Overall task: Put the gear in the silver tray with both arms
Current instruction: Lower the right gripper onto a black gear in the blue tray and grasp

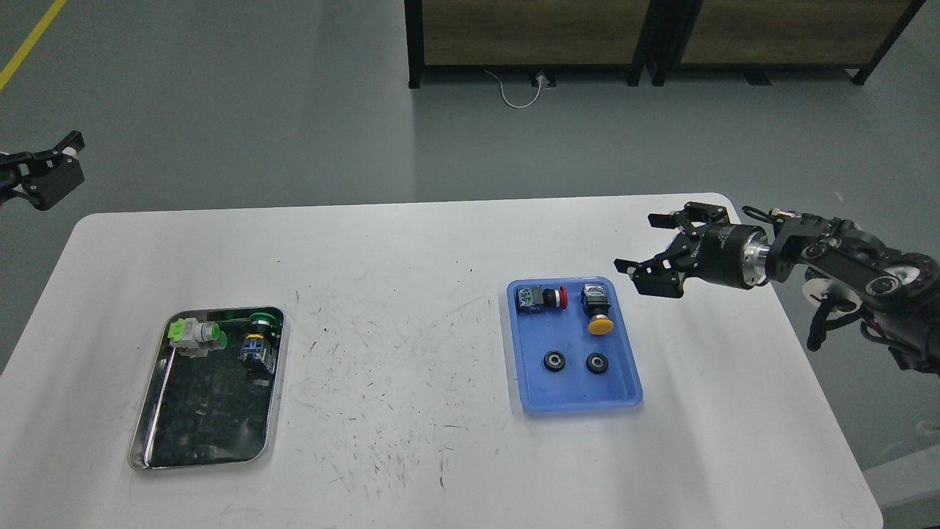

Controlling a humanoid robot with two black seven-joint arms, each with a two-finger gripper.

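Two small black gears with silver hubs, one (554,361) on the left and one (596,362) on the right, lie in the blue plastic tray (573,393) at the right of the white table. The silver tray (207,448) with its dark mirror bottom sits at the left and holds two green push-button switches (194,335) (259,339). My right gripper (646,246) is open and empty, above the table just right of the blue tray's far corner. My left gripper (48,175) hangs at the far left edge beyond the table; only part of it shows.
The blue tray also holds a red push-button (541,298) and a yellow push-button (596,311) at its far end. The table top (396,330) is scuffed. A dark shelf frame (529,37) stands on the floor behind the table.
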